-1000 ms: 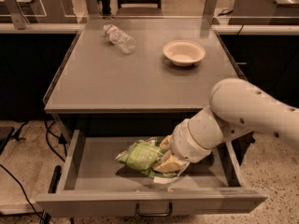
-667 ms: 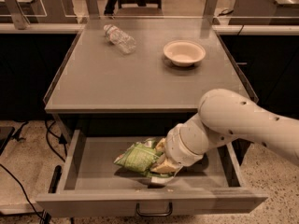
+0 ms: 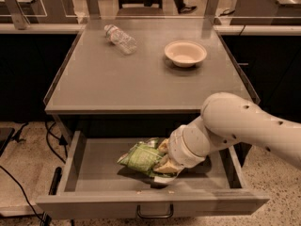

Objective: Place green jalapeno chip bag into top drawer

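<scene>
Camera view: the gripper (image 3: 165, 167) sits at lower centre of the frame, inside the open top drawer (image 3: 94, 205). The green jalapeno chip bag (image 3: 140, 157) is held in its fingers, low in the drawer.

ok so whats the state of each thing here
top drawer: pulled open
green jalapeno chip bag: crumpled, held by the gripper inside the drawer
gripper: down in the drawer, at the bag's right end
clear plastic bottle: on its side on the tabletop
bowl: upright, looks empty
</scene>
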Available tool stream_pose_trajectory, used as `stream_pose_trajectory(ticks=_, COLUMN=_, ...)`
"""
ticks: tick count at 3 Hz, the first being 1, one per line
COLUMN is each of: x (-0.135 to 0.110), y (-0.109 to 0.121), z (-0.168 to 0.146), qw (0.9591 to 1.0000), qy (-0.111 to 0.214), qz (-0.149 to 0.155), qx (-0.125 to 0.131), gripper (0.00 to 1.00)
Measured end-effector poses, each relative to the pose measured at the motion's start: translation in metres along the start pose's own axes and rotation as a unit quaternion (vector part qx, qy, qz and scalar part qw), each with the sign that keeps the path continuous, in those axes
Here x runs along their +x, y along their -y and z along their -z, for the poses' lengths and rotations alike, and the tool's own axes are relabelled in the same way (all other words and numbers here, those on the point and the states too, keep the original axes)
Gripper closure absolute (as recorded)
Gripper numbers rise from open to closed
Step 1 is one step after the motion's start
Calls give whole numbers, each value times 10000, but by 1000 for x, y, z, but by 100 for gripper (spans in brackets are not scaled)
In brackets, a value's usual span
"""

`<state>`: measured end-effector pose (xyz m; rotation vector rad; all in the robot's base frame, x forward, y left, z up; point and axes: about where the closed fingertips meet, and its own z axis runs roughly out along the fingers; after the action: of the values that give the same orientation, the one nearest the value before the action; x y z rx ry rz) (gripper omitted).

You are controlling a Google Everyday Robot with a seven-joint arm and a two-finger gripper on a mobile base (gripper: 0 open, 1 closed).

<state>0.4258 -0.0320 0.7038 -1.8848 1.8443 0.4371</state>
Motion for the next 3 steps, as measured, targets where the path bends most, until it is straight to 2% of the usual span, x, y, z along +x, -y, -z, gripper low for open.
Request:
stream_pose_trajectory(ticks=1, x=11, y=10, z=-12, qw=9998, qy=35, qz=65, qx=192, gripper=100)
stream_pose_trajectory(ticks=3, x=17, y=29, z=-38, qw=9994, qy=214, qz=123, qx=243, gripper=100)
